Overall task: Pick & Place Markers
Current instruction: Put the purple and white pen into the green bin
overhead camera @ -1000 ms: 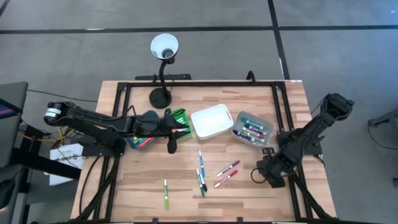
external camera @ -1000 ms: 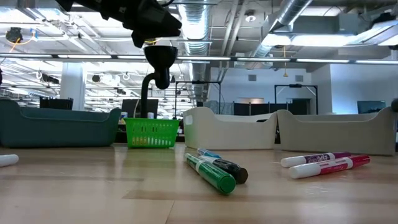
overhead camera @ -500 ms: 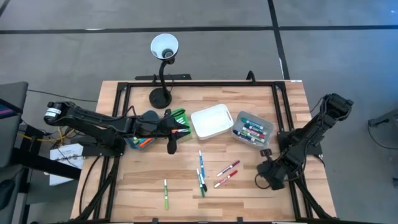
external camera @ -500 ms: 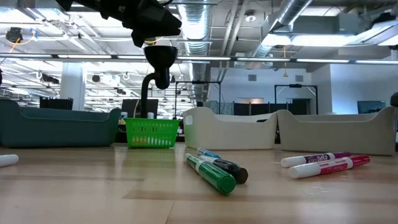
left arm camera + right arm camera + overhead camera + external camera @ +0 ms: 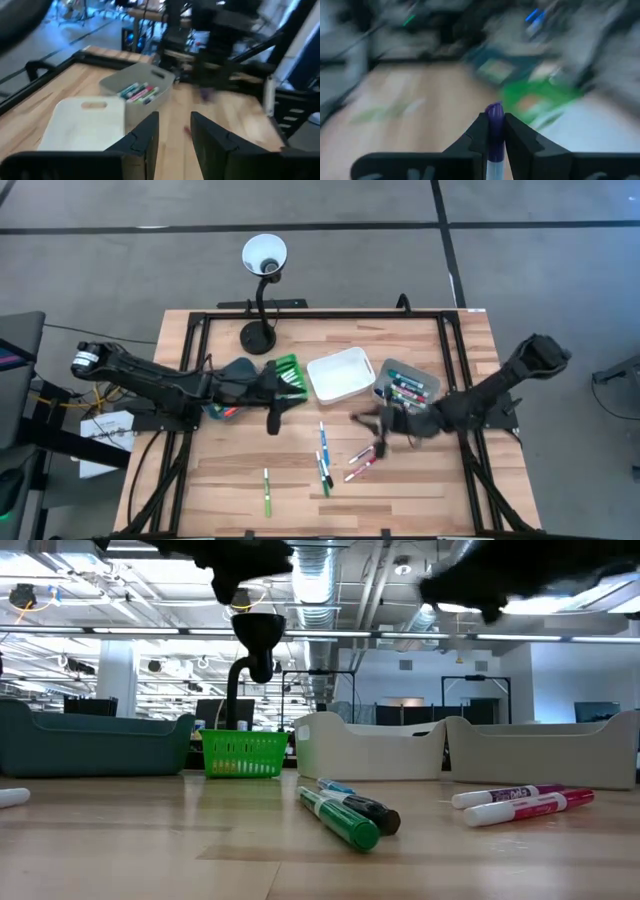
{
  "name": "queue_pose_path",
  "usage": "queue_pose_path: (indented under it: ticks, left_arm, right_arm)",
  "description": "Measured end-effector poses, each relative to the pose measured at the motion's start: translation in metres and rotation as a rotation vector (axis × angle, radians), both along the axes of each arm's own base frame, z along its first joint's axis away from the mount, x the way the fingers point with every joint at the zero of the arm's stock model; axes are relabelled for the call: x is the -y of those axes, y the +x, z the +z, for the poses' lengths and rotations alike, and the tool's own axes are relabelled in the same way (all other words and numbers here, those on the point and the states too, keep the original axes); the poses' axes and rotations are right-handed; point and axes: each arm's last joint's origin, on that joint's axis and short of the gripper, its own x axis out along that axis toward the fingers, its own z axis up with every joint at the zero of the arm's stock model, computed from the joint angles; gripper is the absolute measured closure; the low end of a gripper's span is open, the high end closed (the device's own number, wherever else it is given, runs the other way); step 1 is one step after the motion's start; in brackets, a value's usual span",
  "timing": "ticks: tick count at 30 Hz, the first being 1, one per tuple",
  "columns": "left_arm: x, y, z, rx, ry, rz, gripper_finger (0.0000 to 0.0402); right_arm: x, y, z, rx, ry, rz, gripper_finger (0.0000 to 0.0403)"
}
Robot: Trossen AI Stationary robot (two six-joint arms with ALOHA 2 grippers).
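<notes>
right gripper [image 5: 495, 134] pinching purple marker [image 5: 494, 114] | left gripper [image 5: 172, 131] fingers slightly spread, empty

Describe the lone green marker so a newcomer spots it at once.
Start at the wooden table in the high view and go to its near edge, left of the central cluster of markers. The green marker lies there alone, white at one end, touching nothing.
</notes>
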Motion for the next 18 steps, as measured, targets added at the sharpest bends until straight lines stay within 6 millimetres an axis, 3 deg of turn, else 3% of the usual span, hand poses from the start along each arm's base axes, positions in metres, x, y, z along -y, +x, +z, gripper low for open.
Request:
queue_pose_path:
  ticks: [2,6,11,18]
  left_arm:
    - [0.007,-0.005,0.007,0.042,0.013,-0.032,0.0293]
    - [0.019,-0.022,0.028,0.135,0.066,-0.106,0.0293]
    - [0.028,-0.041,0.043,0.211,0.099,-0.168,0.0293]
    - [0.030,-0.045,0.034,0.186,0.107,-0.184,0.0293]
  right_arm:
    - [0.019,0.014,0.008,0.093,-0.056,-0.059,0.0373]
    - [0.050,0.054,0.009,0.151,-0.066,0.010,0.0378]
    - [0.076,0.126,-0.007,0.001,-0.080,0.022,0.0364]
    - [0.102,0.211,-0.024,-0.247,-0.210,0.077,0.0377]
